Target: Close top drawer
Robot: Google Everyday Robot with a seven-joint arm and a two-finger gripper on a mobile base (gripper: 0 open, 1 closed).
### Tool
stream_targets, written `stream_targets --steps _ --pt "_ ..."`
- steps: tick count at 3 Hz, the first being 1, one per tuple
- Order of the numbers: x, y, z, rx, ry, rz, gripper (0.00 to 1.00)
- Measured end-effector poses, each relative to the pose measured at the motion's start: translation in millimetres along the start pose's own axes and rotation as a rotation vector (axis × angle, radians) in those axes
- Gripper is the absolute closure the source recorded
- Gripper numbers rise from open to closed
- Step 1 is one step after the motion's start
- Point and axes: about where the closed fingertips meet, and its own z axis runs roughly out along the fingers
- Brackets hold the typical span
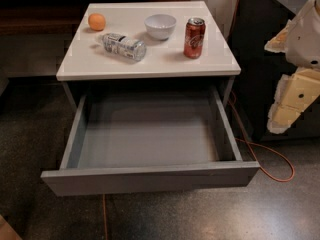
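**A:** Where is the gripper (292, 101)?

**B:** At the right edge of the camera view, held up beside the cabinet (227, 91) and apart from it. It is spread wide open.

**A:** And the top drawer (150, 179)?

**B:** Left of the gripper and lower, well apart from it. It stands pulled far out, plain grey inside, with its flat front nearest the camera.

**A:** What sits on the white top (165, 64)?

**B:** All of it is left of the gripper. A red soda can (194, 37) is nearest, then a white bowl (160, 26), a clear bottle (124, 46) lying on its side, and an orange (97, 21) farthest off. Below the gripper an orange cable (265, 148) runs over the floor (200, 214).
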Motion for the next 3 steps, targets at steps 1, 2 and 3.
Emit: stream_targets --steps 1,2,3 --pt "0 0 0 0.000 0.000 0.000 0.00" --pt "-4 3 1 -0.004 -0.012 -0.005 0.00" --pt "-17 21 11 -0.013 -0.050 -0.046 0.00"
